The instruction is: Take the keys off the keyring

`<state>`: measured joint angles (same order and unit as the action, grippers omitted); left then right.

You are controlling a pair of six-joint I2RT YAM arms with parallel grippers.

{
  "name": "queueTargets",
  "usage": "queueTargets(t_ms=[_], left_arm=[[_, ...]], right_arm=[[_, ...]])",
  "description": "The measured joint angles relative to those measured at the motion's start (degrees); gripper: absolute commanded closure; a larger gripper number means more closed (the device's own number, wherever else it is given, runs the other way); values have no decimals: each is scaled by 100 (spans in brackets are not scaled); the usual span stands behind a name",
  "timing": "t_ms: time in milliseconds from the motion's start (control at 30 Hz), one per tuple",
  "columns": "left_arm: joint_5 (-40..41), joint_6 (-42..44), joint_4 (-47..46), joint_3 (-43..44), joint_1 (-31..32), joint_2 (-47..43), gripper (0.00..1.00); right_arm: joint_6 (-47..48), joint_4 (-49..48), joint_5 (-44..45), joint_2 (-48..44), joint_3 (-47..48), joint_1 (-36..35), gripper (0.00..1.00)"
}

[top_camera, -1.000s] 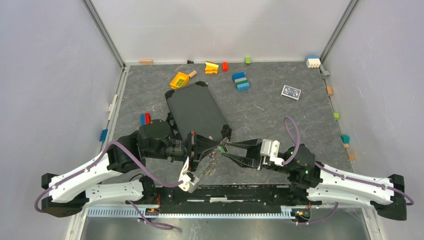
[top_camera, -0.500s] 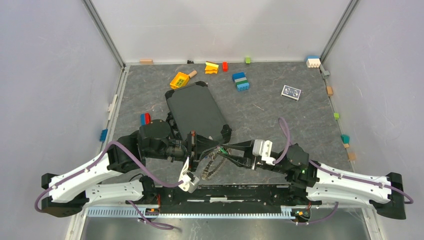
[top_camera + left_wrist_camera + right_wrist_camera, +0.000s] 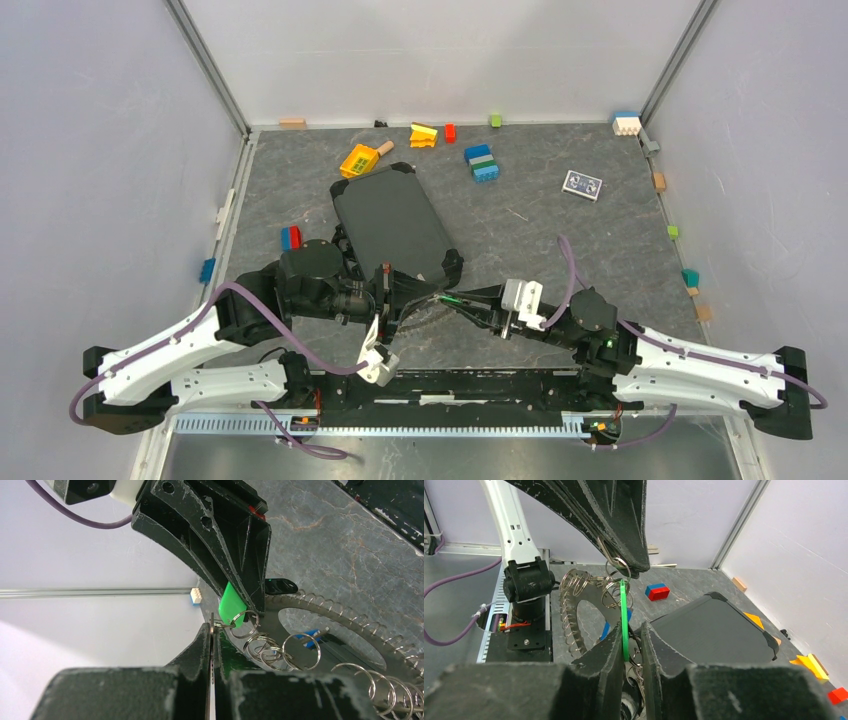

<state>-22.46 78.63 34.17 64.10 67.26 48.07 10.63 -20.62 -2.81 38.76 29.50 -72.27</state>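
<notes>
Two grippers meet tip to tip in the top view: left gripper [image 3: 418, 300] and right gripper [image 3: 448, 299], w/ the keyring [image 3: 425, 322] hanging just below and between them.

Left wrist view: left jaws are together, clamped on a small ring [image 3: 212, 640] seen edge-on right at the tips. Just beyond the tips a green tag [image 3: 231, 611] sits in the right gripper's fingers [image 3: 235, 555]. The keyring sweeps off to the right of the tips.

Right wrist view: the tag stands edge-on between the right jaws, against one pad w/ a sliver of gap at the other, so can't tell if it's clamped. The keyring dangles beyond the tips, to the left.

Handling, as I judge it: the bunch is heavy-ish, floppy, apt to swing. The wire rings are stiff, springy and slick. The tag is thin and prob. bends or slips under pull. Better hold is on the wire itself, close to its split, working one key at a time.
</notes>
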Motion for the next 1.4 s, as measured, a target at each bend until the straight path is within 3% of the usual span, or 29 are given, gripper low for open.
queueTargets(t_ms=[100, 300, 400, 467, 633, 867, 1400], left_arm=[[0, 0, -2, -2, 0, 0, 98], [-2, 0, -2, -17, 0, 0, 98], [-4, 0, -4, -24, 0, 7, 98], [-4, 0, -4, -33, 0, 13, 98], [-9, 0, -2, -55, 0, 20, 98], [-7, 0, -2, -74, 0, 20, 98], [-17, 0, -46, -138, 0, 42, 98]], right_arm=[[15, 94, 42, -63, 11, 0, 66], [17, 153, 50, -188, 17, 0, 74], [13, 149, 50, -205, 17, 0, 65], [-4, 149, 48, -201, 17, 0, 65], [-11, 142, 31, -175, 17, 0, 78], [-31, 144, 7, -160, 17, 0, 86], [291, 778, 136, -315, 299, 0, 85]])
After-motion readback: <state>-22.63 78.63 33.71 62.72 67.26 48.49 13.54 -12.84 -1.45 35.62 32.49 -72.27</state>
